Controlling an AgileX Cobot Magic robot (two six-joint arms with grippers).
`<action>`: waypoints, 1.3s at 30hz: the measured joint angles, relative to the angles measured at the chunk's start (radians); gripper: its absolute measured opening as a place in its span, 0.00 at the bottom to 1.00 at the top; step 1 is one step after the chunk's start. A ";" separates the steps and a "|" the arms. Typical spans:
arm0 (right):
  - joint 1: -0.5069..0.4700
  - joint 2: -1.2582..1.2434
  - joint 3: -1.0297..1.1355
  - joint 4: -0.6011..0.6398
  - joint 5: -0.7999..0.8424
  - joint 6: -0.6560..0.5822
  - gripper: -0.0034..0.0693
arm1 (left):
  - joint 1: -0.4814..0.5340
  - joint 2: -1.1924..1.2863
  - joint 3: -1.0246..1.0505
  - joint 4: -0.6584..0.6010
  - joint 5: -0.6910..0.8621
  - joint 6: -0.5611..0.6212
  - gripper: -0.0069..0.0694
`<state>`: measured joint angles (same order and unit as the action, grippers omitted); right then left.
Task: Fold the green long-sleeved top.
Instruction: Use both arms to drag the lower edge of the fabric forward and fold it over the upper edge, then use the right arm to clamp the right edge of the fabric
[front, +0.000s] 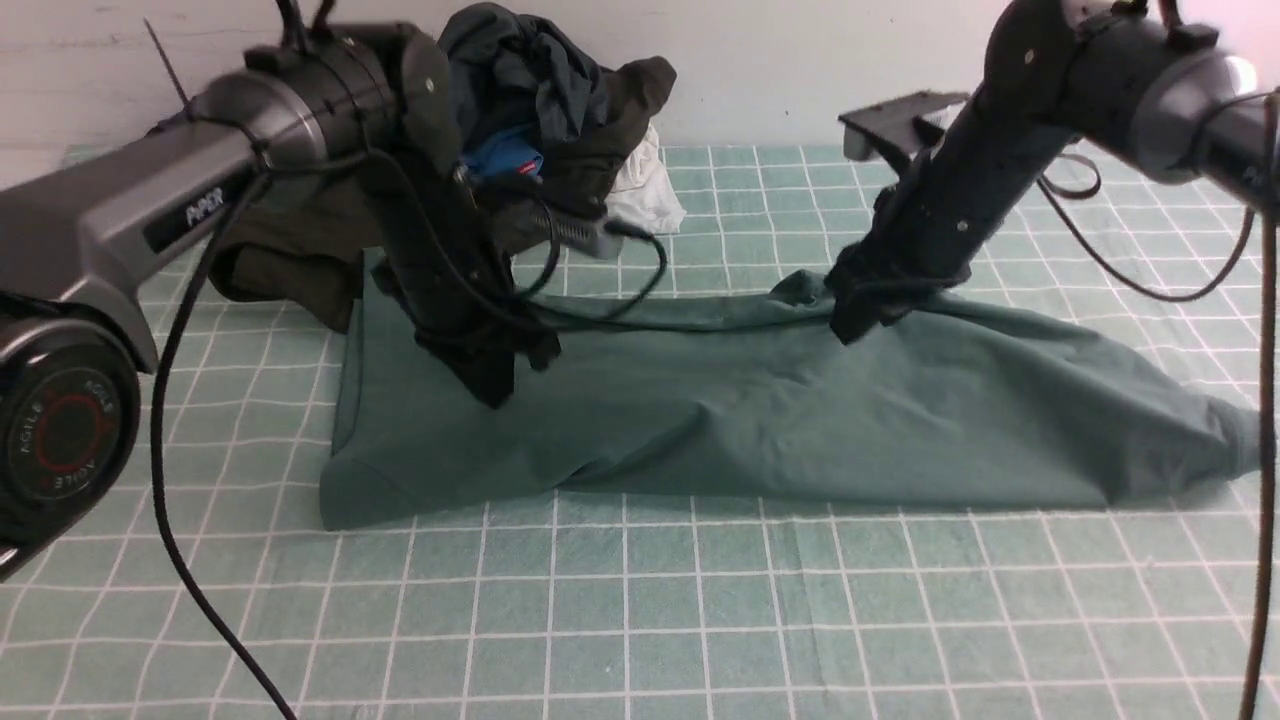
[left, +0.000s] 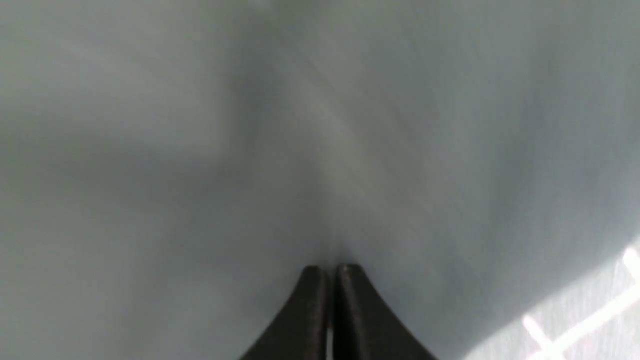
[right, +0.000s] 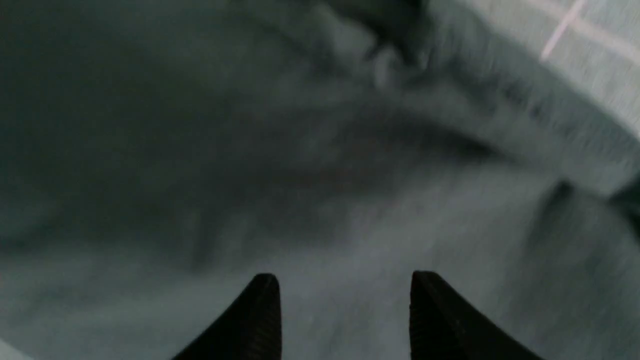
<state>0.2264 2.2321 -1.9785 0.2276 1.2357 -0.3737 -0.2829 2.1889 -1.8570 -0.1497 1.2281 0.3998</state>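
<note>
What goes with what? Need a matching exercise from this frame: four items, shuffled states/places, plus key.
Items:
1. left gripper
2. right gripper
3. green long-sleeved top
4. dark clothes pile

States/places:
A. heaped at the back, on the left side
B. jaws apart
C. jaws closed together
D. lying across the checked cloth

Pairs: 1-C, 2-B, 3-D, 4-A

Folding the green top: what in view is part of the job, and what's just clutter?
Job: green top, left gripper, right gripper.
Clutter: dark clothes pile, white cloth beside it, checked cloth underneath.
</note>
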 joint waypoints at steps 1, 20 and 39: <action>-0.001 -0.015 0.046 -0.020 0.000 0.002 0.51 | -0.004 0.001 0.039 0.005 -0.001 0.004 0.09; -0.346 -0.157 0.348 -0.123 -0.037 0.105 0.51 | 0.170 -0.144 0.182 0.117 -0.021 -0.079 0.09; -0.270 -0.177 0.348 -0.116 -0.177 0.143 0.51 | 0.133 -0.177 0.182 -0.152 -0.018 0.087 0.09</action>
<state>-0.0436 2.0548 -1.6303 0.1116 1.0592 -0.2309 -0.1503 2.0115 -1.6753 -0.3015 1.2105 0.4871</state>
